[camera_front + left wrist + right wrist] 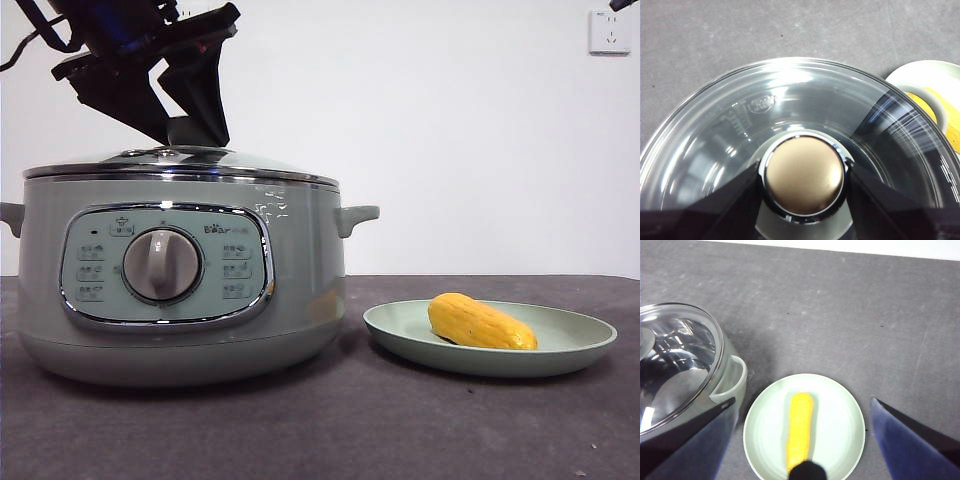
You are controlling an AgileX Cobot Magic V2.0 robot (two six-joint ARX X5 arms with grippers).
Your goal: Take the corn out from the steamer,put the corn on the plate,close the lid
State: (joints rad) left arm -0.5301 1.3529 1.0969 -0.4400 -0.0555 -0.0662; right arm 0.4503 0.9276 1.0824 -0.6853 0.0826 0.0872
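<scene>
On the dark table [400, 420], the left hand [804, 175] grips the lid [180, 165]; its knob [804, 175] is half hidden.

Desk [400, 430]: dark grey, matte, faintly mottled surface with scattered pale specks; spans full width of front view and fills background of both wrist views. Wall [450, 130]: plain white, rising behind desk's far edge. Wall socket [609, 31]: white, square, mounted high on wall near upper right corner of front view.
</scene>
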